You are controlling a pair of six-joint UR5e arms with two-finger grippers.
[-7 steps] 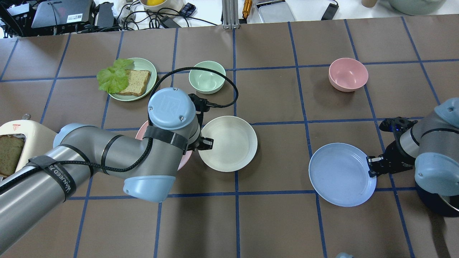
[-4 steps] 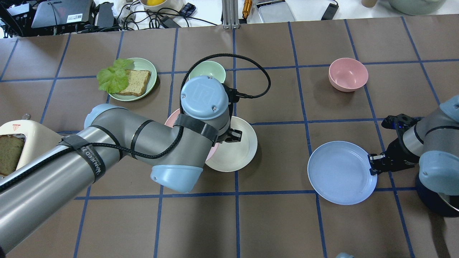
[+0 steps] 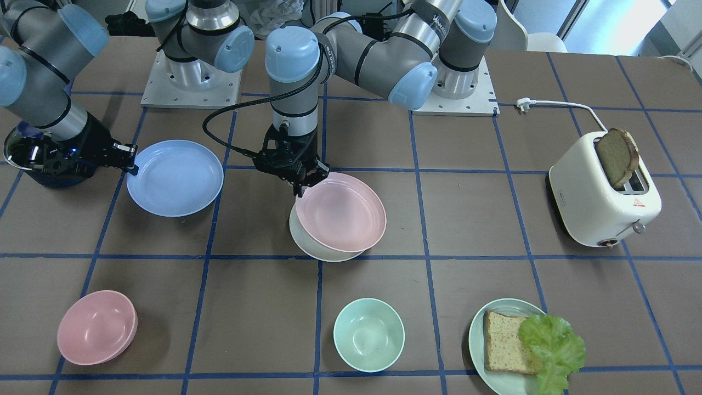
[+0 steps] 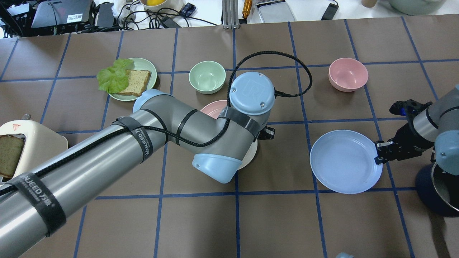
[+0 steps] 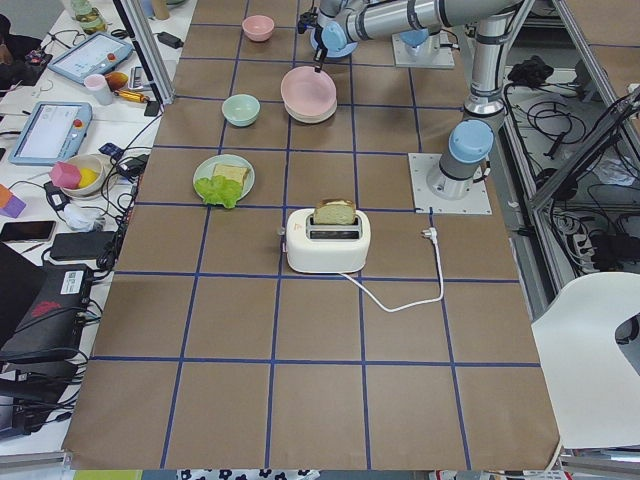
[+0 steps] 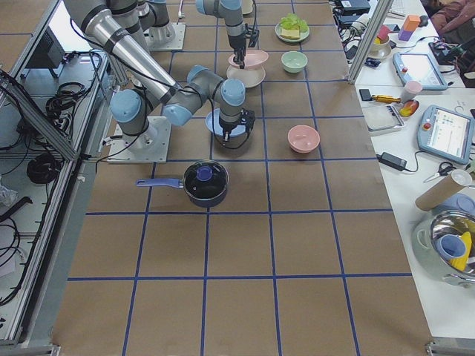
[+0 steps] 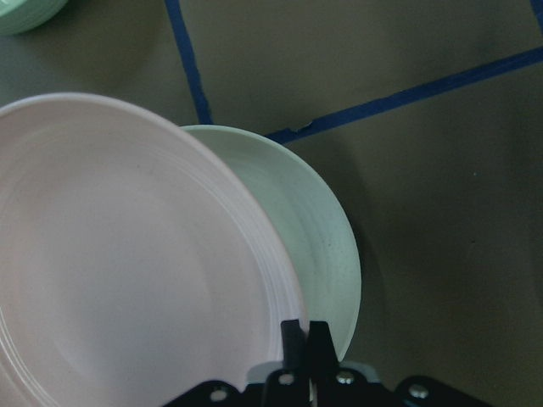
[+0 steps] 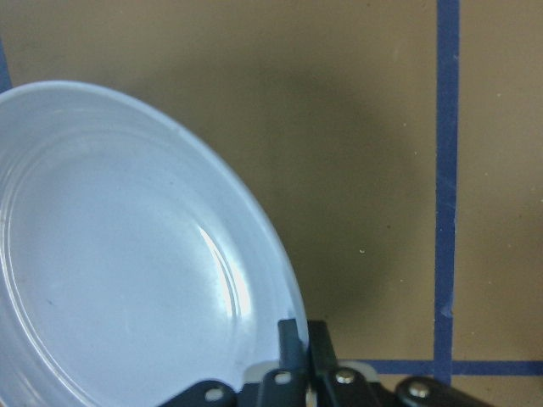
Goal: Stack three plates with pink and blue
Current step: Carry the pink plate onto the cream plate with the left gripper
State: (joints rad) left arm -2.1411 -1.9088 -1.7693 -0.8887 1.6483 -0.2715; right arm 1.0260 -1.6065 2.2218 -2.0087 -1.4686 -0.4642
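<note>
From across the table, the left gripper (image 3: 300,184) pinches the robot-side rim of the pink plate (image 3: 340,213). The plate sits over the cream plate (image 3: 323,256) near the table's middle, offset toward the toaster (image 3: 600,197). The right gripper (image 3: 130,159) is clamped on the rim of the blue plate (image 3: 174,177), well apart from the other two. A pink bowl (image 3: 96,328), a green bowl (image 3: 368,334) and a green plate (image 3: 476,340) with bread and lettuce line the near edge. From overhead, the left arm hides most of the pink and cream plates, while the blue plate shows whole with the right gripper at its edge. In the left side view the pink plate tops the cream one. In the right side view it looks raised, though whether the two touch cannot be told. The left wrist camera shows the fingers (image 7: 293,343) closed narrowly on the pink rim, with a cream crescent showing beyond it. The right wrist camera shows that gripper's fingers (image 8: 291,339) nipped on the blue rim.
</note>
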